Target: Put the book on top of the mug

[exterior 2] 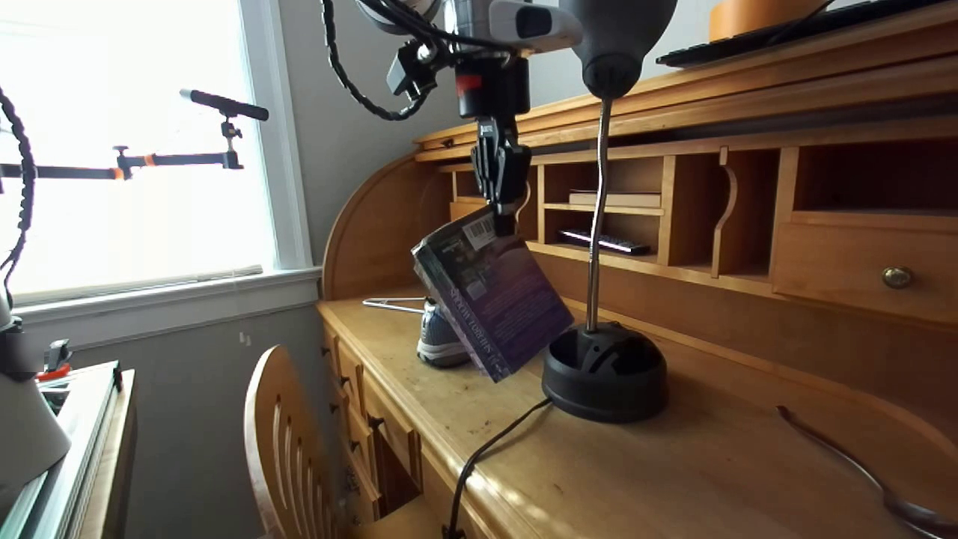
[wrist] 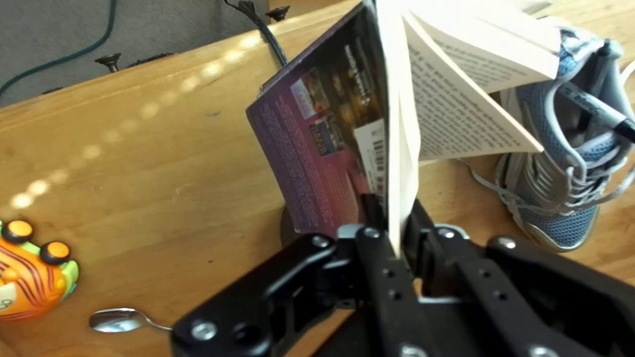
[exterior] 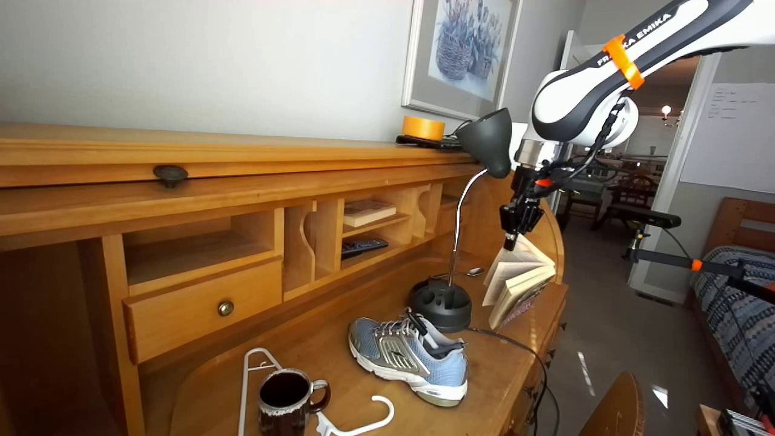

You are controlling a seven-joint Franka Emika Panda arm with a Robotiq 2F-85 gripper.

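Observation:
The book [exterior: 522, 287] has a purple cover and cream pages. It hangs tilted in the air above the desk, its pages partly fanned open; its cover shows in an exterior view [exterior 2: 501, 299] and in the wrist view [wrist: 317, 148]. My gripper [wrist: 392, 213] is shut on the book's back cover and some pages near one edge; it also shows in both exterior views [exterior: 512, 241] [exterior 2: 503, 223]. The dark brown mug [exterior: 286, 402] stands upright at the near end of the desk, away from the gripper. The mug is out of sight in the remaining views.
A grey-blue sneaker [exterior: 412, 360] stands between the mug and the book. A black lamp base [exterior 2: 605, 382] with a tall neck [exterior 2: 596, 247] stands close to the book. A white hanger [exterior: 363, 429] lies by the mug. A spoon [wrist: 116, 320] and an orange toy [wrist: 32, 277] lie on the desk.

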